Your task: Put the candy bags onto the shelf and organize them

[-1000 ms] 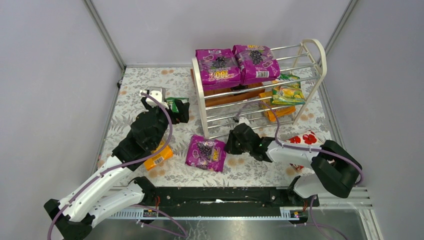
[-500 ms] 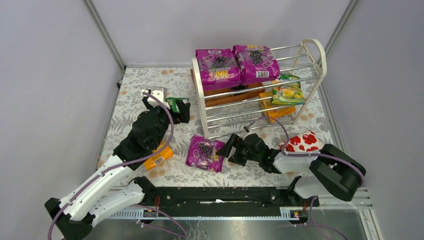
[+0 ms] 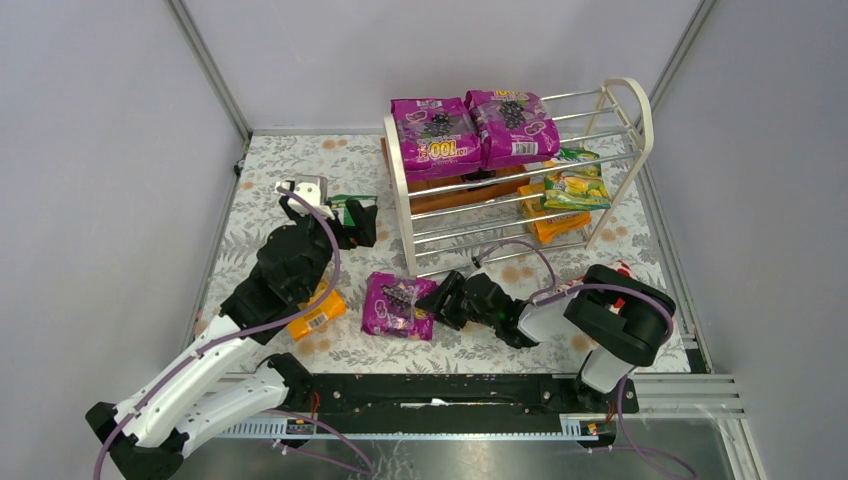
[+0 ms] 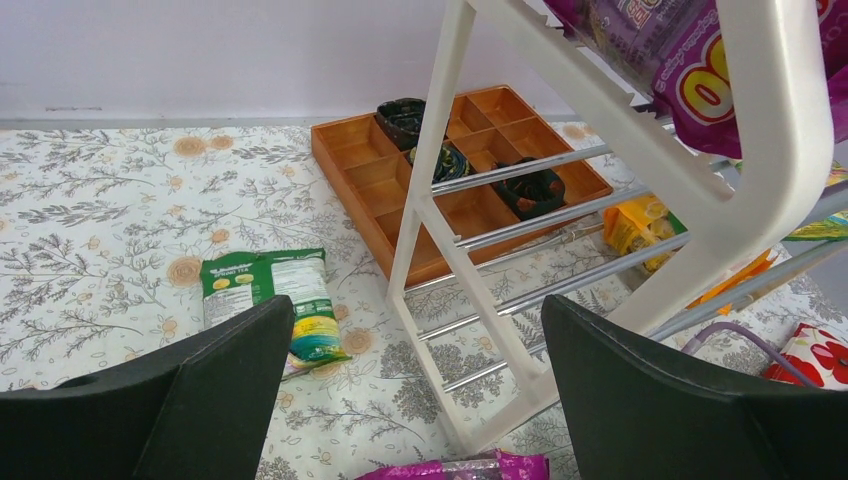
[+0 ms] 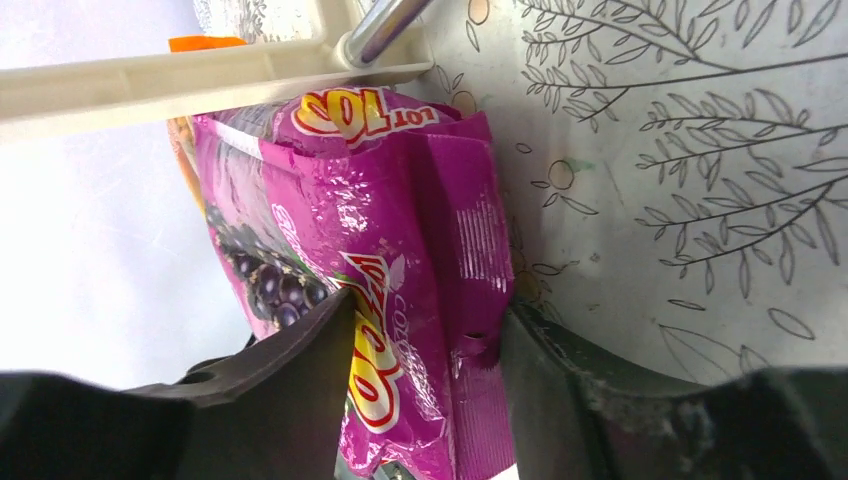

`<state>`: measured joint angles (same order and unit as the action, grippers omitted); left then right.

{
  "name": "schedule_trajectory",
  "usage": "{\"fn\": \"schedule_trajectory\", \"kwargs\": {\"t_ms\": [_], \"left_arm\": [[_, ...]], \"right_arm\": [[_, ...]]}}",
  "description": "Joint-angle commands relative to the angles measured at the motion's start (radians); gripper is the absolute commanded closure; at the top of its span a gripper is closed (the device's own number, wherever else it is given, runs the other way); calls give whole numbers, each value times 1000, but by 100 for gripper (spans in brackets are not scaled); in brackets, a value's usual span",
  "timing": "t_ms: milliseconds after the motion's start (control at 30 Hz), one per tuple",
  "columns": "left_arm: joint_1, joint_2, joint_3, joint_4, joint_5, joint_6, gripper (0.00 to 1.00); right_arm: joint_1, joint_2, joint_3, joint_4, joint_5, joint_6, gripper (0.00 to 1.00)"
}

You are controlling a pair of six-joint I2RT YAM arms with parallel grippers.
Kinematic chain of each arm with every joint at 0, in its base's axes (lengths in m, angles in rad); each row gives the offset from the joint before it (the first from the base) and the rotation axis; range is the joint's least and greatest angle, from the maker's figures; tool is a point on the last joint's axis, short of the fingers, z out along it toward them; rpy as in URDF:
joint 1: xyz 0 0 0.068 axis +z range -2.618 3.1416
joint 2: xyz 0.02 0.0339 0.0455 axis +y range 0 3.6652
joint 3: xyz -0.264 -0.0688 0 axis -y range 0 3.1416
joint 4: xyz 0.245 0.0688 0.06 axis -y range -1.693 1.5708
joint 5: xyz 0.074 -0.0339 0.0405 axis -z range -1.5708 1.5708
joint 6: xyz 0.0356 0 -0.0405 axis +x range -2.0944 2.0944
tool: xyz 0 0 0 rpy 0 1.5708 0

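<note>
While the left gripper [image 3: 352, 215] hangs spread wide near the green-white bag [image 3: 343, 203], the right gripper [image 3: 437, 300] is closing on a magenta bag [image 3: 393, 305] on the floral cloth [image 3: 270, 170] in front of the shelf [image 3: 640, 110] — two more magenta bags [image 3: 435, 135] lie on its top tier, grey walls all round. Left wrist: the shelf's white leg and a brown tray [image 4: 350, 160] stand ahead. Right wrist: both fingers [image 5: 300, 360] stand apart around the pouch's edge — the shelf's foot is just beyond.

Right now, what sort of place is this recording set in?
Most likely a staged robot test cell, not a shop: plain grey panel walls enclose a floral-covered table, with a small white shelf holding candy bags.
</note>
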<state>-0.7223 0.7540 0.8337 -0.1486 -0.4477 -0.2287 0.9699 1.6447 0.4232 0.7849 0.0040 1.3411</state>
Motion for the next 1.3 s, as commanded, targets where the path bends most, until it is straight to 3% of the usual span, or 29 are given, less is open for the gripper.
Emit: {"fn": "schedule_trajectory", "kwargs": {"t_ms": [0,200,533,667,867,1033,1267], "left_arm": [[4,-15,30,24,9,0,1],[5,-11,30,24,5,0,1],[5,3,33,24,11,-4,1],[5,5,34,23,13,-6,1],[5,5,35,24,15,-8,1],[5,-2,34,24,16,-9,1],[5,-2,36,24,22,-12,1]], "right_arm": [[7,21,-21,21,41,-47,46],[7,-56,-61,91,-2,-90,64],[7,-241,-115,36,-35,-118,100],[6,-336,-134,-14,-47,-131,100],[6,-624,-84,-402,-10,-263,100],[7,-911,55,-809,39,-508,100],[7,-991,408,-1145,-45,-752,100]]}}
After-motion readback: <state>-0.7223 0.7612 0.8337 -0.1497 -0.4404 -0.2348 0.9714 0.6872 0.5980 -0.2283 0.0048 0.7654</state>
